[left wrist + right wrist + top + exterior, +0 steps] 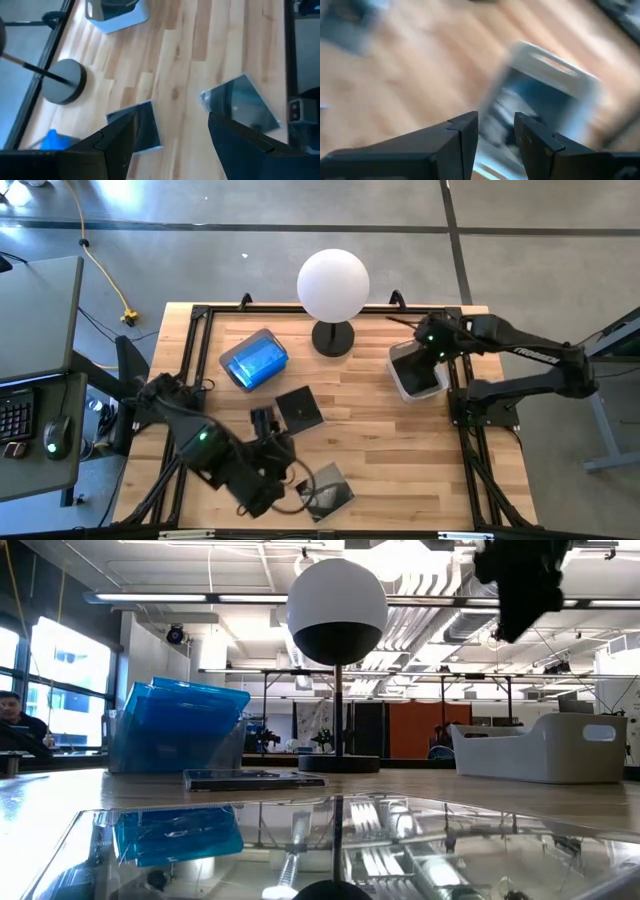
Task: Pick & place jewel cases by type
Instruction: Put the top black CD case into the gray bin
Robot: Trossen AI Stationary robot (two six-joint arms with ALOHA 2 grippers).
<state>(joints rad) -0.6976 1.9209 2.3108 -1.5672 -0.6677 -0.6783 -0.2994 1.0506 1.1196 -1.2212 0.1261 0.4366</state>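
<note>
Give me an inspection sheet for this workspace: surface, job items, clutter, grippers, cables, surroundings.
Surface: wooden table in a black frame.
Job's things: blue jewel cases in the left bin; one dark case flat mid-table; another dark case at the near edge; right bin holds dark contents, count unclear.
Clutter: globe lamp on a round base.
Grippers: left gripper open, above the table between the two dark cases; right gripper over the right bin, fingers slightly apart, empty.
Cables: yellow cable on the floor.
Surroundings: desk with keyboard and mouse; person seated in the background.
</note>
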